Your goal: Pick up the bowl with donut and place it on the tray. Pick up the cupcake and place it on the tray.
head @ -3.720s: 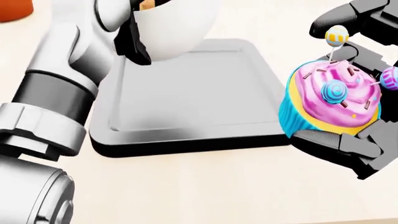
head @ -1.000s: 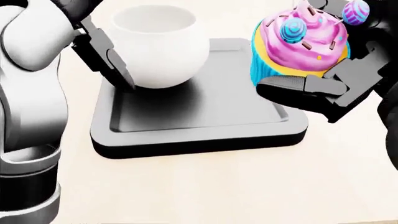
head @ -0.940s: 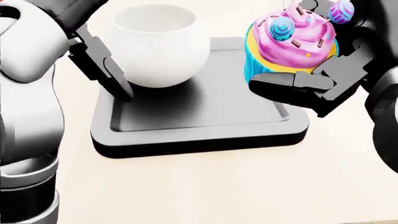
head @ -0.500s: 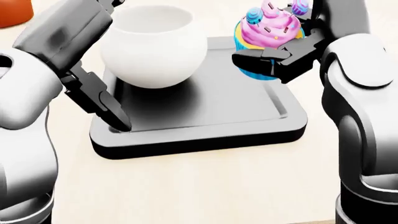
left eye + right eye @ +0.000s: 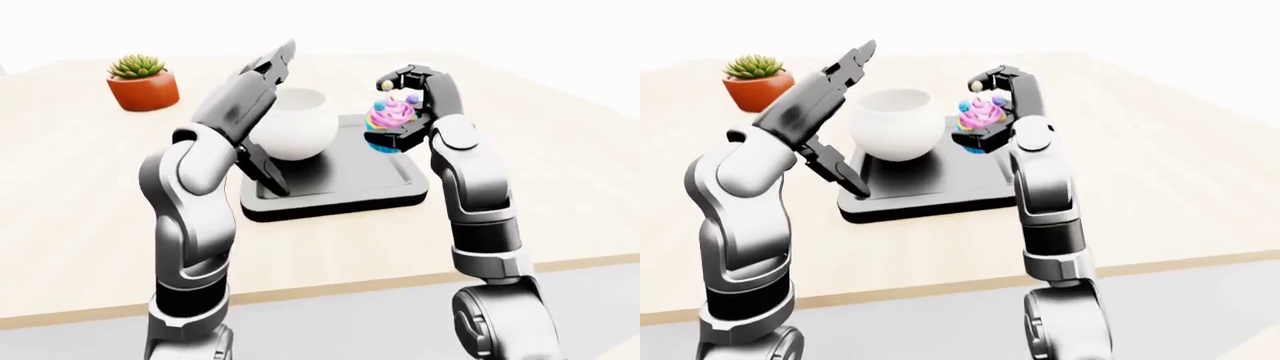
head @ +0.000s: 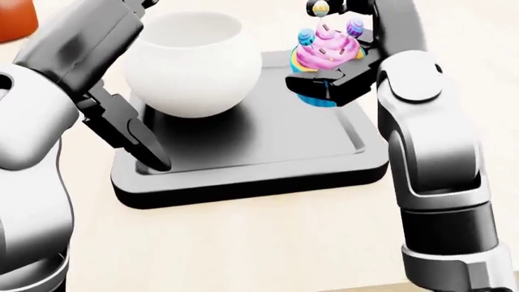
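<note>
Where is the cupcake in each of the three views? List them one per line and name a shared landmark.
Left-eye view: cupcake right of centre, upper part, in the right hand.
Head view: top, right of centre, over the tray's top right part.
Right-eye view: near centre, upper part.
Shared landmark: the white bowl, just left of it in every view.

Looks like a bare simulated tabletop setup, not any real room. There's just one wide light wood table (image 5: pixel 90 195) with a pale edge, gray floor (image 5: pixel 1200 300) along the near side, and blank white all around the far side. Only decor is a little succulent in an orange pot (image 5: pixel 143 82) far left.
</note>
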### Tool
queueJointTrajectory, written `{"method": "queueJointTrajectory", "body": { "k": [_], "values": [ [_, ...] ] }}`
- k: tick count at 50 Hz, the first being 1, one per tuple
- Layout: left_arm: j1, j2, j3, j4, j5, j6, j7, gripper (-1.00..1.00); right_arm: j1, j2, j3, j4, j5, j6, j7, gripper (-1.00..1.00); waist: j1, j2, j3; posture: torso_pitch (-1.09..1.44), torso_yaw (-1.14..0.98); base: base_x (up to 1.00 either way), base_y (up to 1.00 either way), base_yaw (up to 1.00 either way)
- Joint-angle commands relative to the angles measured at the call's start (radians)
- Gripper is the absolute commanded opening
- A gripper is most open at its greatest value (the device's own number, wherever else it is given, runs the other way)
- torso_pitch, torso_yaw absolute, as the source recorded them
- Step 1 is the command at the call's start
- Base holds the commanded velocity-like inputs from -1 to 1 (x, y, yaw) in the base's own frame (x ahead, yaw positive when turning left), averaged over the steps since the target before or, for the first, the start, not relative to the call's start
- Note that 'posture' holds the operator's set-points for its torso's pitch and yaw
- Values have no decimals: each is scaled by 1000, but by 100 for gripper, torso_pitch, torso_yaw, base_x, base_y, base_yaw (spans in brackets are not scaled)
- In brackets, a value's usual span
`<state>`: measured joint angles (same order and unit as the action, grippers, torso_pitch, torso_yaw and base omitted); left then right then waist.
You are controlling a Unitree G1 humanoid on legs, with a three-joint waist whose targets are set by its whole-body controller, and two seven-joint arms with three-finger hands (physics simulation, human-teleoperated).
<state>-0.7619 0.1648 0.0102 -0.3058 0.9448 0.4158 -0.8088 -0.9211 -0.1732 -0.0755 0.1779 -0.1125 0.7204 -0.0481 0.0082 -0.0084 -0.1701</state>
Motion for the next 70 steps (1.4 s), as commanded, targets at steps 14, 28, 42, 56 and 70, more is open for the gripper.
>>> {"method": "queueJointTrajectory", "body": {
  "k": [14, 28, 42, 56, 70],
  "values": [
    [-19, 4, 5, -25, 5, -18, 15, 100, -83, 21, 9, 180, -5, -209, -72, -100, -1, -1, -32, -25, 0, 0, 0, 0],
    [-20, 7, 11, -29, -13, -7, 20, 100, -97, 41, 13, 444, -9, -389, -114, -100, 0, 0, -40, -25, 0, 0, 0, 0],
    [-9, 8, 12, -24, -23, -9, 37, 100, -108, 57, 12, 544, 7, -469, -142, -100, 1, 1, -41, -25, 0, 0, 0, 0],
    [-6, 11, 12, -28, -29, -5, 42, 100, -116, 67, 24, 631, -6, -473, -138, -100, 3, 1, -42, -25, 0, 0, 0, 0],
    [3, 13, 14, -32, -37, -6, 45, 100, -130, 73, 20, 713, -7, -511, -154, -13, 5, 2, -44, -25, 0, 0, 0, 0]
  ]
}}
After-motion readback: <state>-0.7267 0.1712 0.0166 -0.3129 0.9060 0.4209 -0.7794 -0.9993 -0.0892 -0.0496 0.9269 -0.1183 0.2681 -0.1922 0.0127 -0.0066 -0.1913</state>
